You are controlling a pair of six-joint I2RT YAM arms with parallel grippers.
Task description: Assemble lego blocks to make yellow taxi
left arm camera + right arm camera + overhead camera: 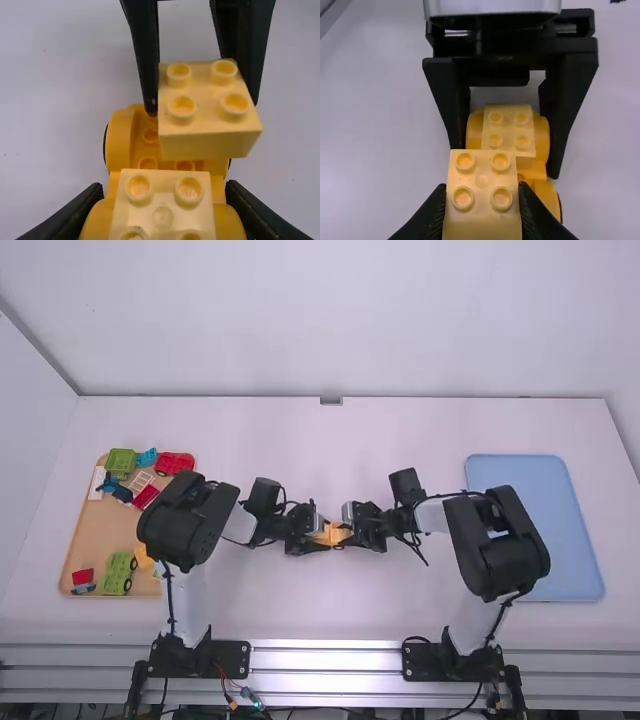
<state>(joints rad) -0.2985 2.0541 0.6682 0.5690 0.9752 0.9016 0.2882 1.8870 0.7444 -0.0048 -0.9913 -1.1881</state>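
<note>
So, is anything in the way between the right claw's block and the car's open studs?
Nothing visible. The held block hangs above the bare studs of the yellow car base, partly hiding them. The block already on the base sits beside that spot, not over it.

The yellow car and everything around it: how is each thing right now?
Yellow car, part-built
Lower block, on the car
Upper block, held above the car
Left gripper, shut on the car
Right gripper, shut on the upper block
Brown tray, holding toy pieces
Blue tray, lying flat
</note>
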